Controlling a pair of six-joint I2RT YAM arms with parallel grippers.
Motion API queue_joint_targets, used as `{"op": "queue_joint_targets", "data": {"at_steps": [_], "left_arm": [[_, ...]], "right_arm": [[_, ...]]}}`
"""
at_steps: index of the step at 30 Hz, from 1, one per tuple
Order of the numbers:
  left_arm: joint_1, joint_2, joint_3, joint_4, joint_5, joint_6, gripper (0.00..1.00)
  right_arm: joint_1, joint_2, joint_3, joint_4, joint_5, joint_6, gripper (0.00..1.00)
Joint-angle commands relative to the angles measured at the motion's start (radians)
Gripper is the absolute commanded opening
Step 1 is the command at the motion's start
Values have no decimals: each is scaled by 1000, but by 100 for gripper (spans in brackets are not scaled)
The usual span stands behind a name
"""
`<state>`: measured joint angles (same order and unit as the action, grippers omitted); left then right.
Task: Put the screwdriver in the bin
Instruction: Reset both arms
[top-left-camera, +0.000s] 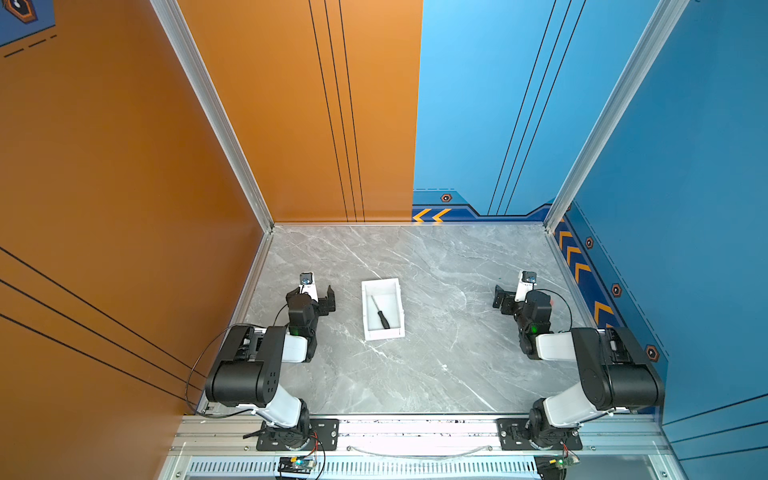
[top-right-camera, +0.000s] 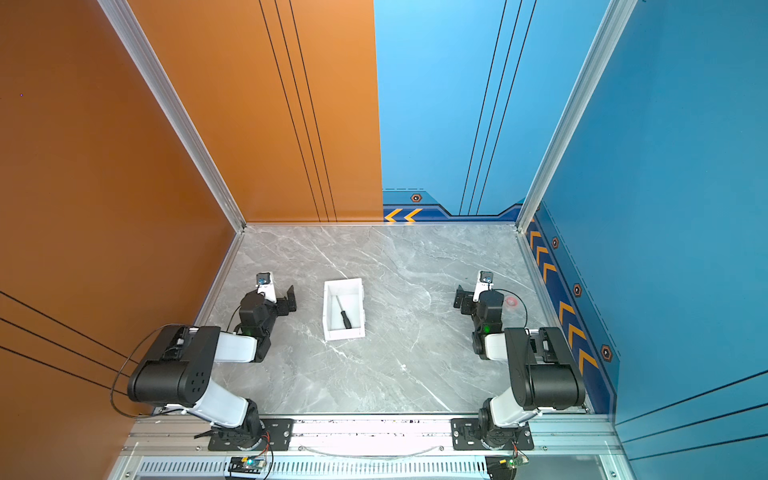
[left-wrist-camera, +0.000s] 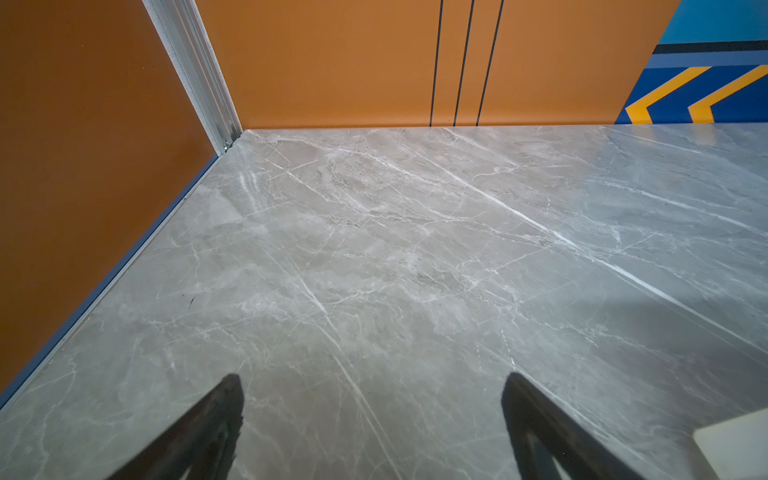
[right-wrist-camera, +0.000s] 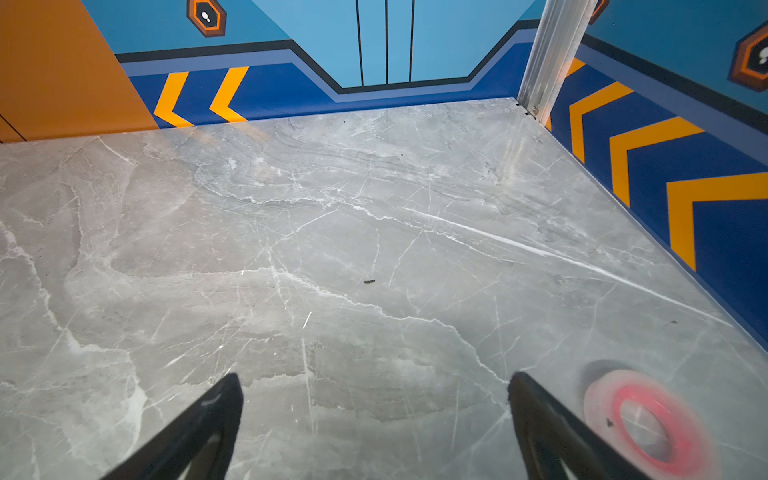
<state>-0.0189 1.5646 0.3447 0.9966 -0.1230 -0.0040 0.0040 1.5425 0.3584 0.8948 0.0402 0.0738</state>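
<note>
My left fingers (left-wrist-camera: 216, 415) and right fingers (right-wrist-camera: 220, 407) stand apart, empty; the screwdriver (top-left-camera: 381, 313) already lies inside the bin (top-left-camera: 383, 333), between them, nearer my left; I judge the job done, so I should touch nothing.

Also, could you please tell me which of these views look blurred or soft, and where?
Both top views: sharp and evenly lit; the screwdriver reads clearly inside the bin. Right wrist view: the red ring is smeared, while the table is crisp. Left wrist view: a pale corner at the frame's edge, probably the bin, is soft and shadowed.
</note>
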Motion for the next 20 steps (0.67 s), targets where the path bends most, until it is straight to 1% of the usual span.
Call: {"op": "queue_joint_targets", "data": {"at_steps": [1, 20], "left_arm": [[2, 2, 25, -50, 17, 13, 98], [-7, 2, 31, -61, 29, 29, 98]], "right_arm": [[4, 5, 15, 16, -1, -17, 100], [4, 5, 15, 15, 0, -16, 100]]}}
